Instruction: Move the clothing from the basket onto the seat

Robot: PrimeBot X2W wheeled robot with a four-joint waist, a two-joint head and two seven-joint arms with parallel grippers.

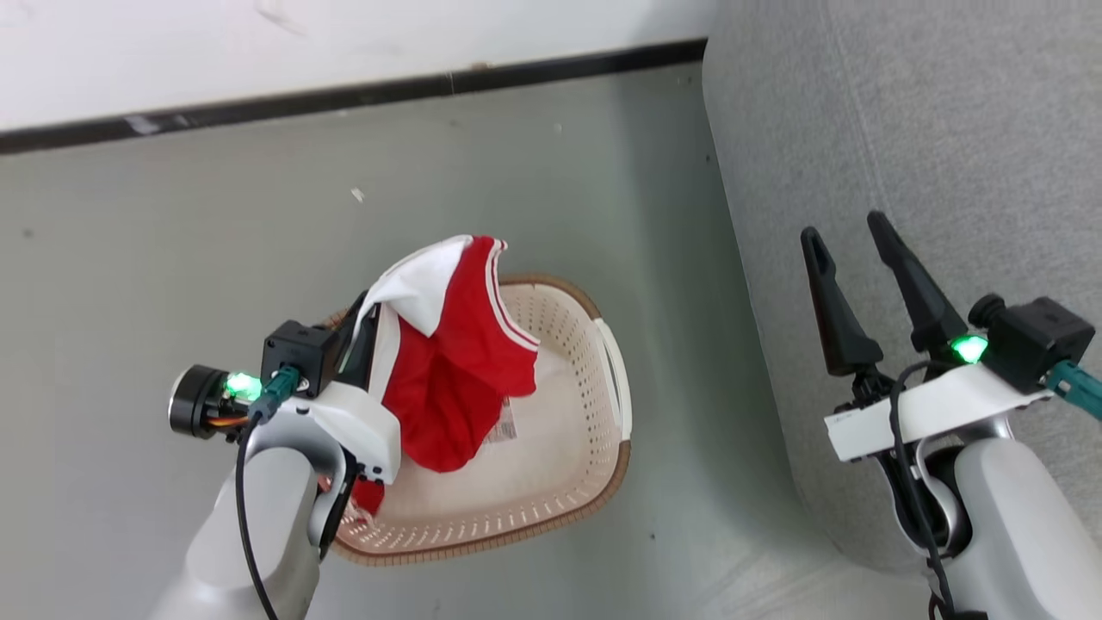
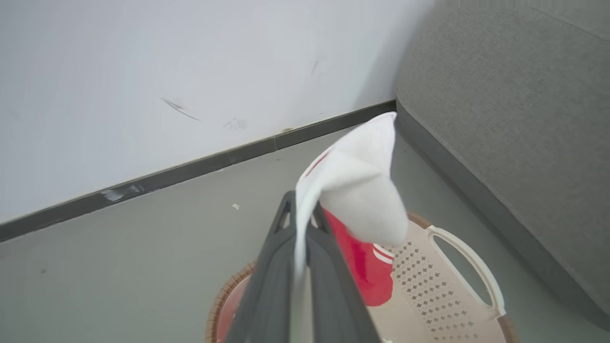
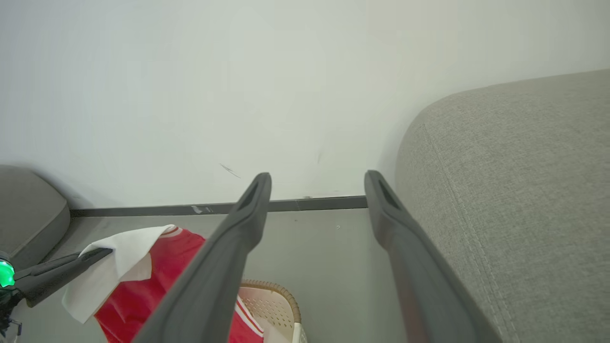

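- The left tool is clamped on a white panel of the clothing, which hangs over the basket.
- The right tool stands wide and holds nothing, over the seat.
- Risk: the pinch looks thin, so the fabric may slip free or snag the basket rim.

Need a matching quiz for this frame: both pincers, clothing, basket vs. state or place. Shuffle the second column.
Things:
1. left pincer
2. right pincer
3. clothing
4. basket

States or places:
A. stands on the floor beside the seat
B. open, holding nothing
C. shut on white fabric
D. red and white, hanging over the basket

Pairs: 1-C, 2-B, 3-D, 4-A
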